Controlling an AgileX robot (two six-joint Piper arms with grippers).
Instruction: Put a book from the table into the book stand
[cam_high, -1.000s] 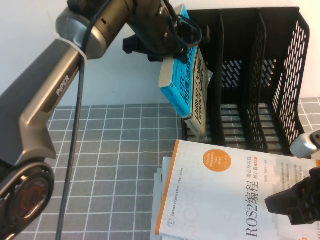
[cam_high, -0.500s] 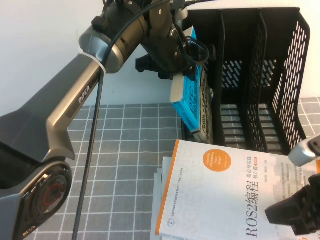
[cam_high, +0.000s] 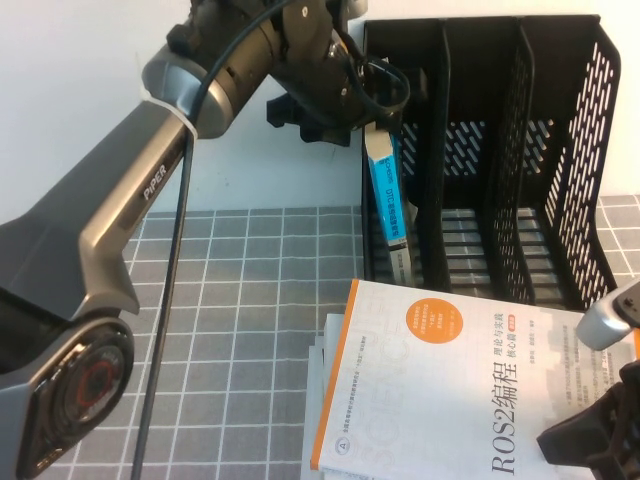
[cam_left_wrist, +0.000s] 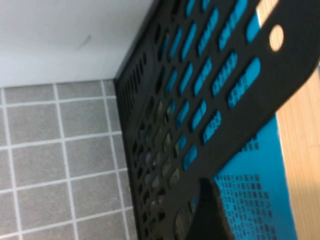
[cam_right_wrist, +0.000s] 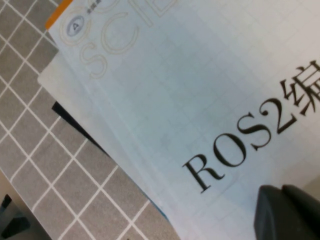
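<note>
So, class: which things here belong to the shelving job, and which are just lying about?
In the job:
- book, let go by the left gripper, in the leftmost slot
- stand
- table

Lying about:
- ROS2 book, on other books
- right gripper, low at the near right

high view angled down, wrist views close-up

Cyan-spined book (cam_high: 388, 195) upright in leftmost slot of black book stand (cam_high: 560, 150), on grid-cloth table (cam_high: 240, 330)
</note>
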